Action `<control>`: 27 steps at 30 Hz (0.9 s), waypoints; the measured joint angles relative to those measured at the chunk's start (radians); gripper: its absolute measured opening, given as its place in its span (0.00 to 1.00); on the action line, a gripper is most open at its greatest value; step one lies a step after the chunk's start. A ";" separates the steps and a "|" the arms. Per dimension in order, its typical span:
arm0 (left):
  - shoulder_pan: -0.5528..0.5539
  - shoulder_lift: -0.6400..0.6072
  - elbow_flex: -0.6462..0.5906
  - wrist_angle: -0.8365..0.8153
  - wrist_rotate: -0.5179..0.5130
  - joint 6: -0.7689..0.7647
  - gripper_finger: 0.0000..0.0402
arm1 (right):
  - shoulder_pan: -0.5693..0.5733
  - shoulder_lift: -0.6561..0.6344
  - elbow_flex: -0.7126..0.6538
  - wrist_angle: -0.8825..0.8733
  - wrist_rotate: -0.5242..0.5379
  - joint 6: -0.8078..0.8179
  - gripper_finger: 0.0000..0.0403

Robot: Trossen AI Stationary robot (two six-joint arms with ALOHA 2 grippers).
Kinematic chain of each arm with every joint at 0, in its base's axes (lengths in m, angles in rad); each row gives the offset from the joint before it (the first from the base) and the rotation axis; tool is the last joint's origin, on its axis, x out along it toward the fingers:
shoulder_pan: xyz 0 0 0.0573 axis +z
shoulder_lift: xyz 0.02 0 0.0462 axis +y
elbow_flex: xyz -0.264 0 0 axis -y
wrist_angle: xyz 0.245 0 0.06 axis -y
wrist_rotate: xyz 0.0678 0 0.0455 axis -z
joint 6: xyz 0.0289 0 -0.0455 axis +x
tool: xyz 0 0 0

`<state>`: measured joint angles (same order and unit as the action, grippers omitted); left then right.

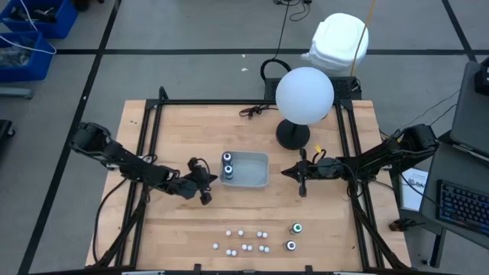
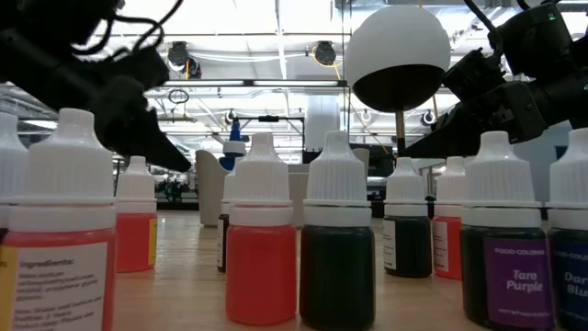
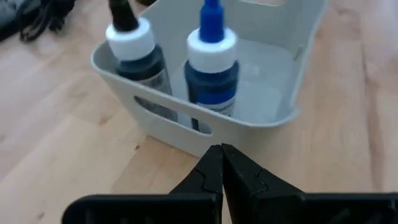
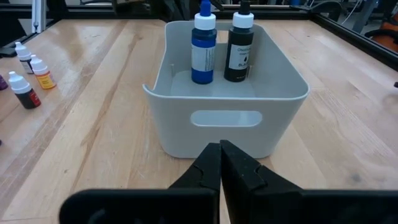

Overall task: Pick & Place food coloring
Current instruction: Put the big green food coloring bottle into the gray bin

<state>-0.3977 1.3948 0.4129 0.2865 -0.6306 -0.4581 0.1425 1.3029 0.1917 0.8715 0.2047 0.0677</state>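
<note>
Two bottles, one blue-tipped and one black-tipped, stand upright at the left end of the grey bin in the middle of the table. Eleven small white-capped dropper bottles and two dark round-topped bottles wait loose on the near part of the table, well apart from the bin. Left gripper sits just left of the bin, its fingers pressed together on nothing; right gripper sits just right of it, likewise pressed together and empty. By my reading, the job stands between placements. Next, one arm must swing toward the near bottles, spread its fingers and come down over a single cap.
</note>
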 joint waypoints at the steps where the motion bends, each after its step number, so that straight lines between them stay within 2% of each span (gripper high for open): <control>1: -0.010 -0.023 0.000 -0.020 -0.004 0.020 0.02 | 0.000 0.000 0.000 0.000 0.000 0.000 0.00; 7: -0.082 -0.205 0.000 -0.076 -0.003 0.217 0.02 | 0.000 0.000 0.000 0.000 0.000 0.000 0.00; 13: -0.148 -0.451 0.000 -0.106 0.023 0.510 0.02 | 0.000 0.000 0.000 0.000 0.001 0.000 0.00; 17: -0.161 -0.597 0.000 -0.147 0.120 0.674 0.02 | 0.000 0.000 0.000 0.001 0.001 0.000 0.00; 20: -0.159 -0.695 0.000 -0.189 0.154 0.752 0.02 | 0.000 0.000 0.000 0.009 0.002 0.000 0.00; 22: -0.152 -0.758 0.000 -0.226 0.192 0.784 0.02 | 0.000 0.000 0.000 0.023 0.002 0.000 0.00; 27: -0.056 -0.874 0.000 -0.282 0.392 0.773 0.02 | 0.000 0.000 0.000 0.053 0.002 -0.004 0.00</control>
<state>-0.4537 0.5203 0.4129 0.0048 -0.2381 0.3146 0.1425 1.3025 0.1921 0.9246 0.2068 0.0634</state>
